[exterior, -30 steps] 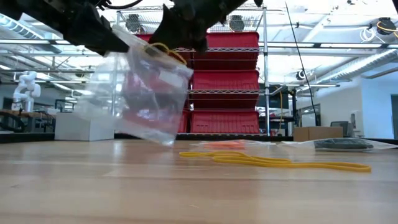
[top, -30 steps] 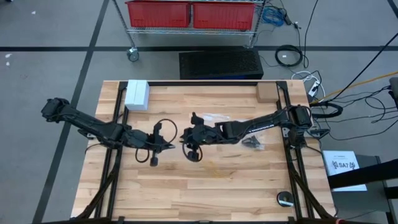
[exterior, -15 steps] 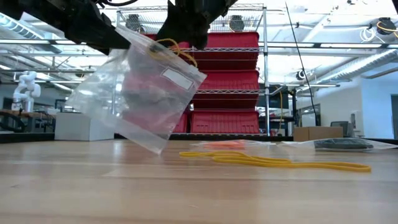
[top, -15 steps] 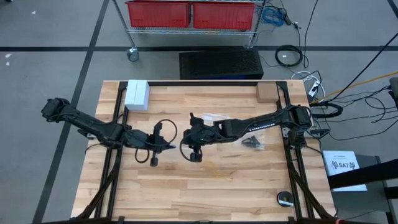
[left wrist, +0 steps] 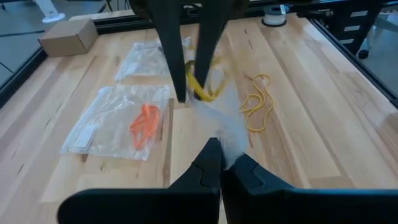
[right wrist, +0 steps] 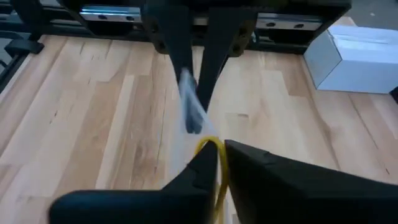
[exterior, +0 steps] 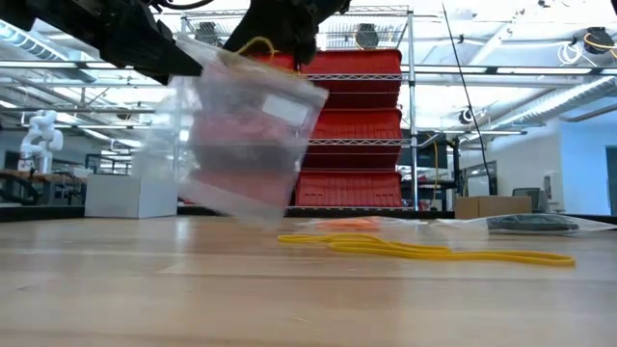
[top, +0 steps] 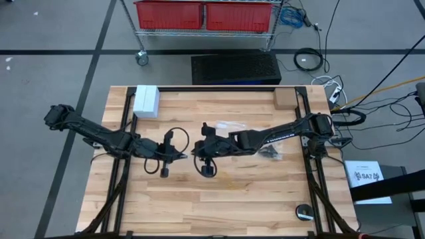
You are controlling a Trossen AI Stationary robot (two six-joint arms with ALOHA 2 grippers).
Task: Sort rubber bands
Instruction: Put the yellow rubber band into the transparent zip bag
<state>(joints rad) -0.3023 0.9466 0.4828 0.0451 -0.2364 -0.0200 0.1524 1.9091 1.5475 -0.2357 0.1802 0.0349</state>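
Two arms over plank table (top: 252,192), red bins (exterior: 349,125) behind

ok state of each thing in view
left gripper: shut on clear bag, held in the air
right gripper: shut on yellow rubber band at the bag's top
yellow bands: loose on table
orange bands: inside a flat bag

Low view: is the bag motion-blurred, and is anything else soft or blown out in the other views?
Low view: the clear bag is smeared, while the yellow bands on the table stay sharp; the ceiling lights glare. Left wrist view: the bag and the yellow band in the right gripper are blurred. Right wrist view: the bag edge at the left gripper is soft. High view: evenly lit.
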